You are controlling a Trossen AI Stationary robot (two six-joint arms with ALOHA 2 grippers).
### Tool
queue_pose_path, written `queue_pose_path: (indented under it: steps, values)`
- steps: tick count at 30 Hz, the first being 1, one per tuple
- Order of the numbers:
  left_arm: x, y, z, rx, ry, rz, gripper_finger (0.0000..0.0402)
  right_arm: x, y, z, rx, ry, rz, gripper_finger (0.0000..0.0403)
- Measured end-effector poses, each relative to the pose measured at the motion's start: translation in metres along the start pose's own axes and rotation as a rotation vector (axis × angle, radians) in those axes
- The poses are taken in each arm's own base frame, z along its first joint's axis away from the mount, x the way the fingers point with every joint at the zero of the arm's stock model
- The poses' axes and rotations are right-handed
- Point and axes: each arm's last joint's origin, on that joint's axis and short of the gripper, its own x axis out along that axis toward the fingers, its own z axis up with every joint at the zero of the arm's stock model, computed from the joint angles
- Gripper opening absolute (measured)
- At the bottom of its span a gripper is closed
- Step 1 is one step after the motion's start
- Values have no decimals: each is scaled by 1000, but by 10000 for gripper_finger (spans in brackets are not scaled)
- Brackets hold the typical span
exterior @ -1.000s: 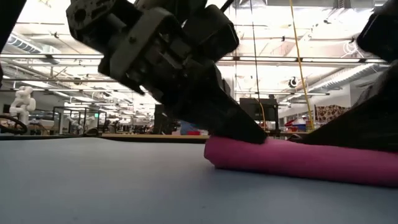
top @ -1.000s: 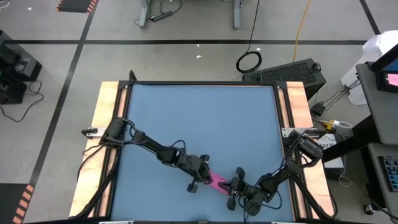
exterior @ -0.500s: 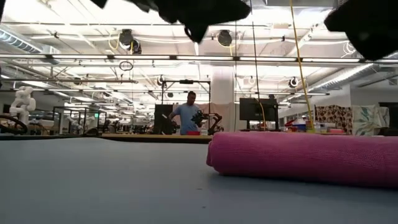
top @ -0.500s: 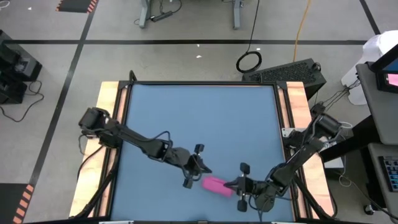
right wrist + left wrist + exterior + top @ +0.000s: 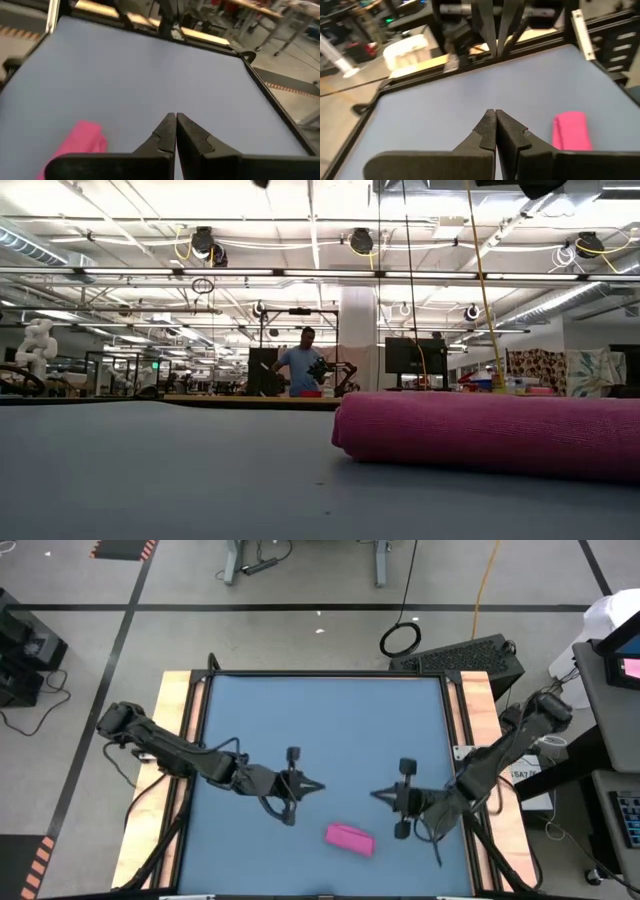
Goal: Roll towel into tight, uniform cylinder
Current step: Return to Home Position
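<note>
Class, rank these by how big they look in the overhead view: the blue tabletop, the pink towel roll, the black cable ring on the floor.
Largest: blue tabletop.
Then towel roll and cable ring, too alike to rank.

Cylinder [image 5: 350, 838]: magenta-pink cloth, fully wound into a short, stubby roll. It lies on its side, flat on the blue tabletop [image 5: 320, 730], near the edge at the bottom of the high view, slightly toward my right side of centre. Its axis runs at a slight diagonal to that edge. The surface is even along its length, and the visible end is rounded.
</note>
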Motion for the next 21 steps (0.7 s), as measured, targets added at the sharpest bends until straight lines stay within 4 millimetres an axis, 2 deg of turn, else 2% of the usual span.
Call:
queue_pose_path:
  steps: [6, 8, 14, 21]
  values:
    - [-24, 6, -24, -82, 9, 44, 3, -24, -45, 9, -37, 11, 13, 4]
    - [-29, 5, -35, -98, 14, 52, 3, -29, -55, 6, -35, -6, 5, 4]
    - [-40, 5, -70, -128, 12, 131, 3, -30, -73, -32, -16, -18, 10, 4]
    - [-46, 6, -103, -147, -18, 156, 3, -17, -81, -87, 59, -156, 60, 4]
